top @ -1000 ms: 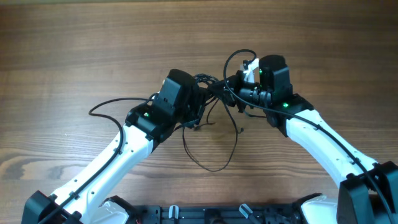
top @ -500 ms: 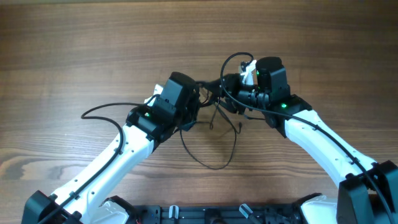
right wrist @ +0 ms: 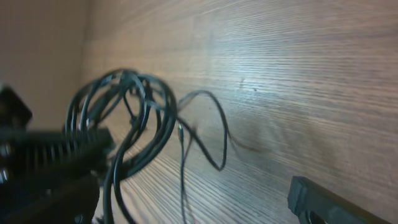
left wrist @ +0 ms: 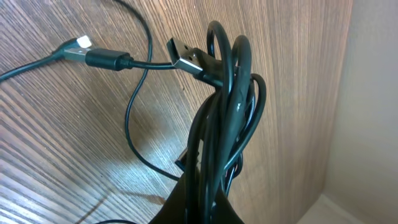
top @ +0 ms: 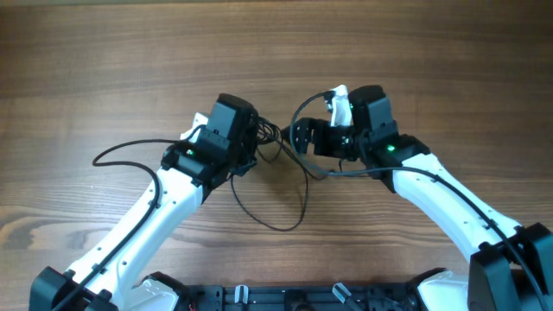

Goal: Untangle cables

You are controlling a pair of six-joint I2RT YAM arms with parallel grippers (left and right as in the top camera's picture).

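The cables are thin dark cords bunched in a knot (top: 272,136) between my two grippers. One loop (top: 298,207) hangs down onto the table. My left gripper (top: 257,138) is shut on the bundle (left wrist: 227,106), which rises from its jaws in the left wrist view. Two metal plug ends (left wrist: 186,59) (left wrist: 79,43) stick out to the left. My right gripper (top: 302,136) stands open just right of the knot. Its fingers (right wrist: 323,202) hold nothing, and the coils (right wrist: 124,106) lie ahead of it to the left.
The bare wooden table (top: 432,52) stretches all round the arms. The table's edge and a pale wall (left wrist: 373,124) show at the right of the left wrist view. The arms' black base frame (top: 285,298) runs along the near edge.
My left gripper has shut on the bundle and drawn it left. My right gripper has opened and let the cables go. My left arm's own cable has moved further left.
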